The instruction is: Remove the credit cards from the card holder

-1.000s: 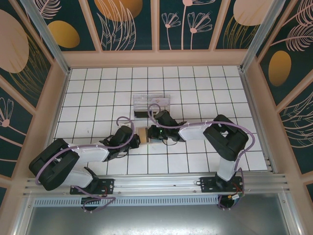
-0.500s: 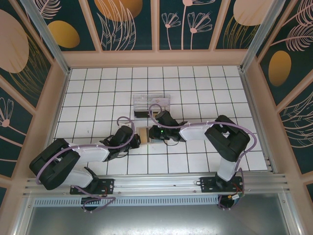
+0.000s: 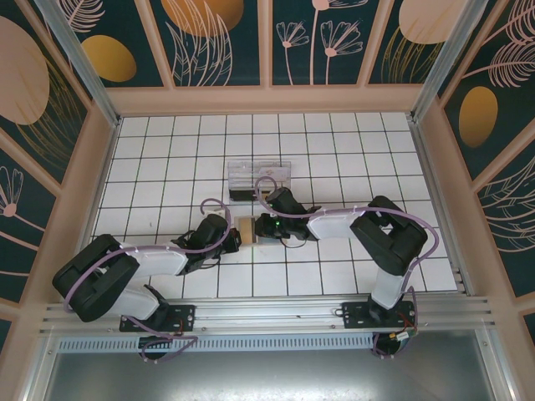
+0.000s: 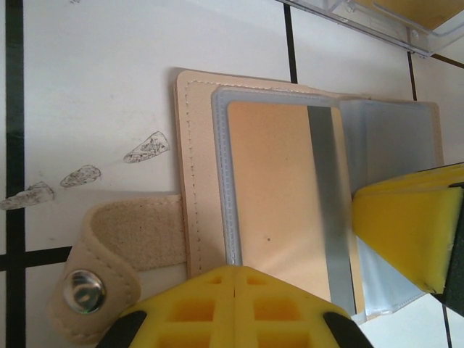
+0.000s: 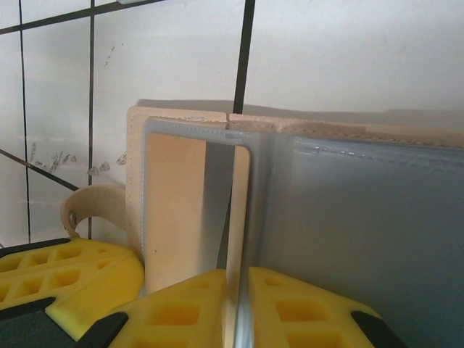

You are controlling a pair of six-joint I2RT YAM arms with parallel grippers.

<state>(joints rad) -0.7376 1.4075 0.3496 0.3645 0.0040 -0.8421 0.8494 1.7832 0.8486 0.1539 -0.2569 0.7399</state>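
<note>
The card holder [image 4: 199, 145] lies open on the tiles, tan with blue-grey lining; from above it sits between both grippers [image 3: 247, 225]. A pale peach card [image 4: 272, 188] shows inside its clear sleeve. My left gripper [image 4: 239, 270] is shut, its tips resting on the holder's near edge. My right gripper [image 5: 237, 279] is part open around a thin upright sleeve leaf [image 5: 239, 210] of the holder, with a pale card edge in it. The right gripper's yellow finger [image 4: 406, 225] covers part of the holder's right half. Pink marks on the cards cannot be made out.
The holder's strap with its metal snap [image 4: 83, 290] curls out to the left. A clear plastic compartment box [image 3: 259, 177] stands just behind the holder, its edge [image 4: 362, 22] close above the holder. Open white tiles lie to both sides.
Almost nothing: the right arm has edged slightly to the right and a little less of the tan holder shows between the grippers.
</note>
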